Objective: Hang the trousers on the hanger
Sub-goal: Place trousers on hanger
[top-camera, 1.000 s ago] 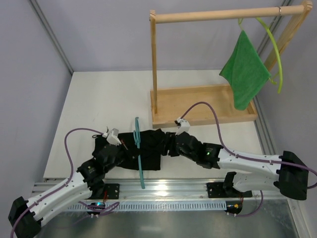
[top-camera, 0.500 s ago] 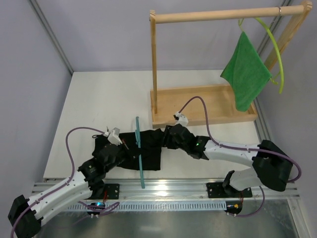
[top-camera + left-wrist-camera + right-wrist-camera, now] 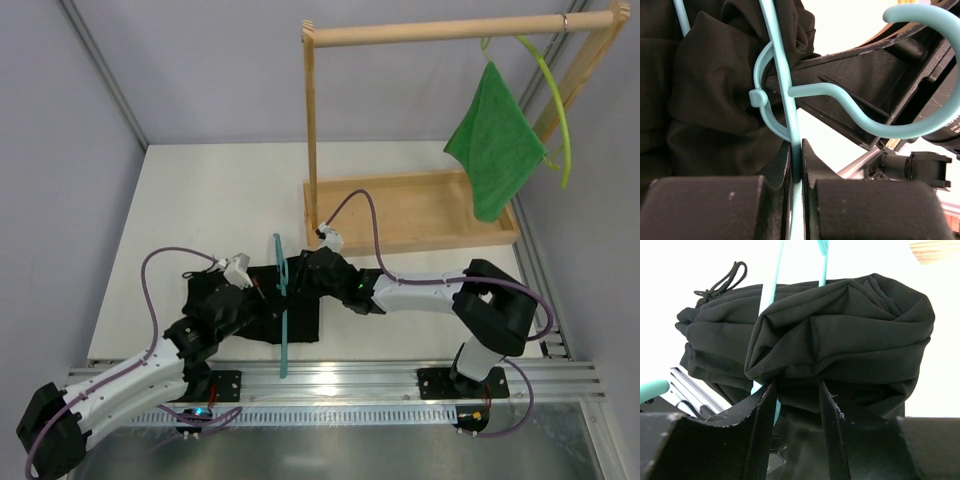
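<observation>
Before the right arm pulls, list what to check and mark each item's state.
1. Left gripper shut on hanger: ok.
2. Right gripper astride a fold of the trousers: ok.
3. That fold firmly pinched: cannot tell.
4. Cloth draped over the hanger's bar: cannot tell.
5. Drawstring apart from the right gripper: ok.
6. Green cloth hanging well away from both arms: ok.
</observation>
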### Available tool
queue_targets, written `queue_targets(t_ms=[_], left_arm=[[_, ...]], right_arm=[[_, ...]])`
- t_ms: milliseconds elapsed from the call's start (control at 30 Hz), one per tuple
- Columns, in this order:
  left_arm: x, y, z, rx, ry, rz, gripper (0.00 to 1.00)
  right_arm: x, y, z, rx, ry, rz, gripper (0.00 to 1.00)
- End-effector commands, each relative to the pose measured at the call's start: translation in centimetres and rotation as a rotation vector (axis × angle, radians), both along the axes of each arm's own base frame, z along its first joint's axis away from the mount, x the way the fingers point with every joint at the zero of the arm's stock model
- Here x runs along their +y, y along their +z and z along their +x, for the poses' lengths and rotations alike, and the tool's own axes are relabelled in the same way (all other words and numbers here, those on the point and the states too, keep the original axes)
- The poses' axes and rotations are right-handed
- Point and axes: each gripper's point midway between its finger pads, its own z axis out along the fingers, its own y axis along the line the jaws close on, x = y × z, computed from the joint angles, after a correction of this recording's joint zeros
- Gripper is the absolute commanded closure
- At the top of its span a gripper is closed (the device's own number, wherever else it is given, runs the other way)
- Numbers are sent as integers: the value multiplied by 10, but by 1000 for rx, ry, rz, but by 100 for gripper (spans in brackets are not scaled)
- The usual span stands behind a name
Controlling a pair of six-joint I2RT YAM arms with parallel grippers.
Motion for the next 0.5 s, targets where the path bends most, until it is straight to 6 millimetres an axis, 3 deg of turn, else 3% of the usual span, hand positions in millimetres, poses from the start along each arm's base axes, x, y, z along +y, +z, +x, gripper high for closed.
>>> queue_targets(t_ms=[0,267,400,467], left_arm=[[-20,39,-3,-119,-111,-87,100],[-23,57,-6,-203,-147,-142,100],[-17,47,-7,-205,-128,-133,100],[-14,42,-8,-195,-115,-125,100]], right_arm=[[22,8,4,-7,-5,74,57],[30,-3,7,10,6,33,56],[25,-5,5,21,3,18,56],[25,3,3,6,28,21,53]])
